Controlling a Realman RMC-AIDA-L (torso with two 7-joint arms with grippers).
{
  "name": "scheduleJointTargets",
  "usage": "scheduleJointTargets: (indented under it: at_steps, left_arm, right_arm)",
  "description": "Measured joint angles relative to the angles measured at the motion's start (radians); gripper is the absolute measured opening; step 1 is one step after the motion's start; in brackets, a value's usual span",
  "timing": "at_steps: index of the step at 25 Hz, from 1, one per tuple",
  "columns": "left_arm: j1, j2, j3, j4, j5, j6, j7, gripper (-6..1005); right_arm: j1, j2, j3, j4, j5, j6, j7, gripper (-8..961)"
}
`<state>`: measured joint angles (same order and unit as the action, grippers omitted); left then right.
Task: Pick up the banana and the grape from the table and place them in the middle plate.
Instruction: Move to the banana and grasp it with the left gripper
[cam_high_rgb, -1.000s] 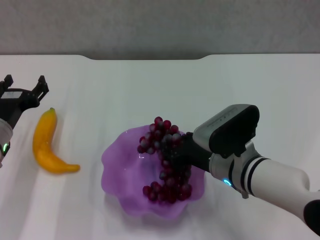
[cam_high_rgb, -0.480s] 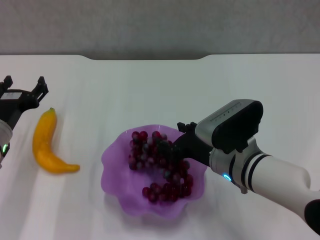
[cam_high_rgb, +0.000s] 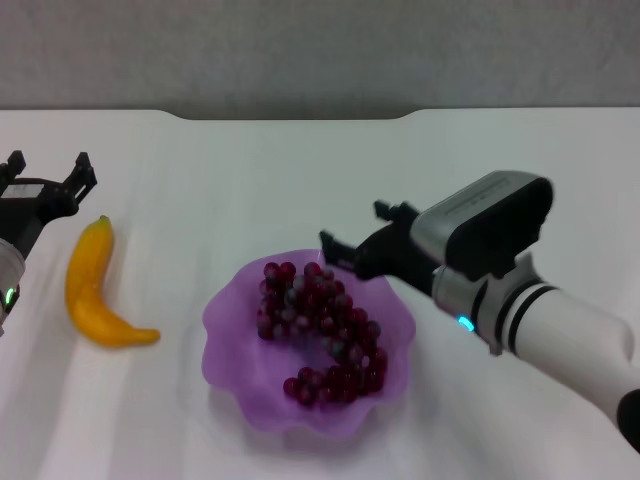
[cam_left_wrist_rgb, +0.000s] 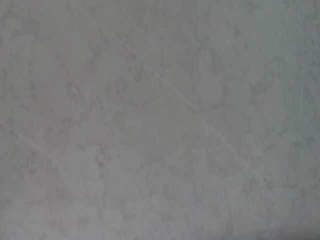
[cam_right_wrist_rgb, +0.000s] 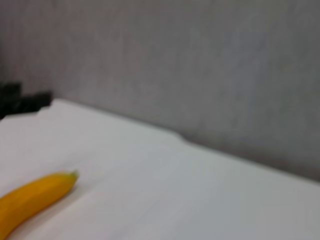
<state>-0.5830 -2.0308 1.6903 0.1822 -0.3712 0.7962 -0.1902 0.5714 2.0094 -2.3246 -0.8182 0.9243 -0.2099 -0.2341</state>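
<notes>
Surface: flat white top w/ a rounded-corner notch along its far edge; carries all items.

Right arm: enters from the lower right of the head view, white w/ black bands and a grey housing. Right tool: sits above the far right rim of the middle plate, fingers spread apart, nothing held. Tips are clear of the fruit.

Middle plate: translucent purple, wavy scalloped rim, centre of the surface, near side of the head view.

Grape: long bunch of dark red-purple berries lying inside the middle plate, running from its far-left part toward its near-right part. Not in contact w/ the right tool.

Banana: yellow-orange, curved, lies on the surface well to the left of the middle plate, apart from it. One end points toward the far side, other end curls toward the plate. Right wrist view also shows the banana, lying on the white surface w/ a grey wall behind.

Left tool: at the far left edge of the head view, just beyond the far end of the banana, not touching it. Fingers apart, empty. Left wrist view shows only a blank grey-white field; no detail readable.
</notes>
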Motion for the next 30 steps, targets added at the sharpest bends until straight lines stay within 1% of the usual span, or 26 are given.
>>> scheduleJointTargets:
  at_steps: [3, 5, 11, 14, 19, 23, 27, 28, 30]
  left_arm:
    - [0.000, 0.000, 0.000, 0.000, 0.000, 0.000, 0.002, 877]
    - [0.000, 0.000, 0.000, 0.001, 0.000, 0.000, 0.004, 877]
    - [0.004, 0.000, -0.002, 0.001, 0.000, 0.000, 0.006, 877]
    - [0.004, 0.000, -0.002, 0.001, 0.000, 0.000, 0.006, 877]
    - [0.003, 0.000, -0.001, 0.000, 0.000, 0.000, 0.003, 877]
    - [0.000, 0.000, -0.001, 0.002, -0.001, 0.000, 0.004, 877]
    - [-0.001, -0.001, -0.002, 0.005, -0.003, 0.000, 0.000, 877]
    - [-0.001, -0.003, -0.001, 0.005, -0.003, 0.000, 0.001, 877]
    - [-0.002, -0.004, 0.000, 0.005, -0.001, 0.000, 0.004, 877]
  right_arm:
    - [-0.006, 0.000, 0.027, 0.046, 0.002, -0.071, 0.001, 889]
    - [-0.009, 0.000, 0.052, 0.074, 0.005, -0.091, 0.008, 885]
    - [-0.031, -0.001, 0.144, 0.084, -0.004, -0.095, -0.022, 877]
    - [-0.046, -0.002, 0.188, 0.106, -0.005, -0.125, -0.043, 876]
    - [-0.061, 0.000, 0.204, 0.171, 0.002, -0.294, -0.039, 874]
    - [-0.085, 0.004, 0.221, 0.197, 0.005, -0.423, -0.004, 873]
    - [-0.081, 0.005, 0.218, 0.251, 0.006, -0.503, 0.070, 871]
    - [-0.079, 0.005, 0.218, 0.282, 0.006, -0.536, 0.116, 871]
    - [-0.079, 0.005, 0.218, 0.300, 0.006, -0.553, 0.138, 870]
